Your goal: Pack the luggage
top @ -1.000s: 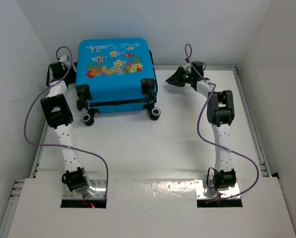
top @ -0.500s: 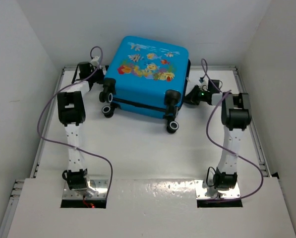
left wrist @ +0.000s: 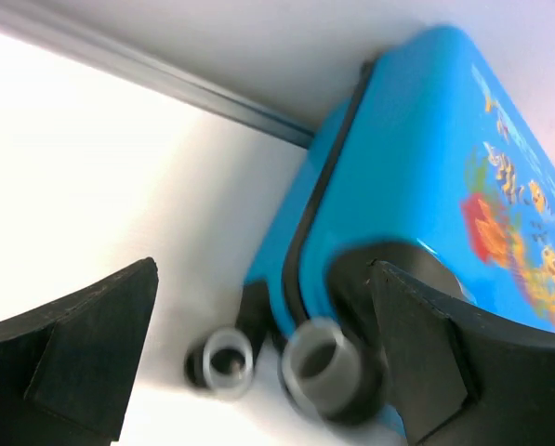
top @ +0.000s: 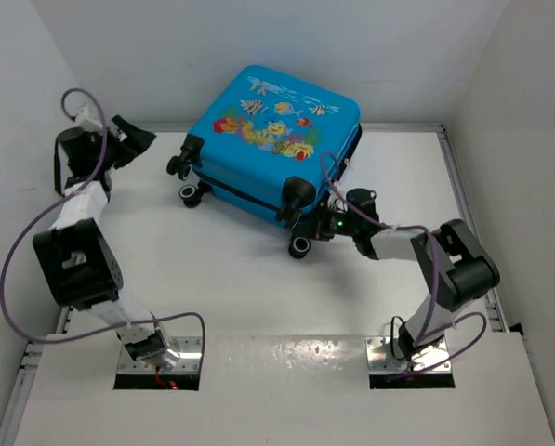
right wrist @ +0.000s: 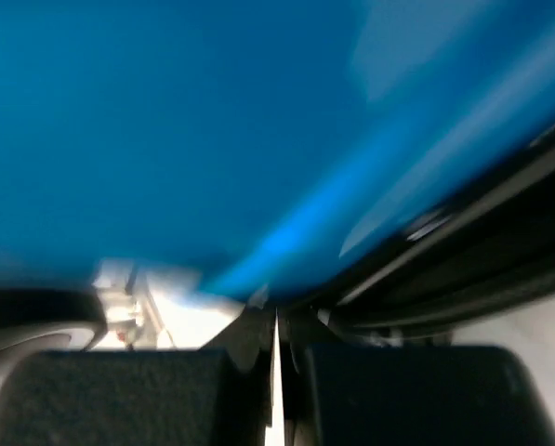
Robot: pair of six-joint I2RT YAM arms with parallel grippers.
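One luggage, two claws: left claw spread wide, empty; right claw pinched shut (at the luggage's edge)

The white left arm reaches far back and to the left, its black left hand spread wide. The white right arm folds low and inward, its black right hand pinched nearly closed.

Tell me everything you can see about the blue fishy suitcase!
The suitcase is bright blue, shiny hard plastic, with cartoon fish on top. It lies closed and flat, turned crooked, at the back of the table. Black wheels and a black zipper band face the arms. The right claw, shut, sits at its near corner; whether it touches is unclear.
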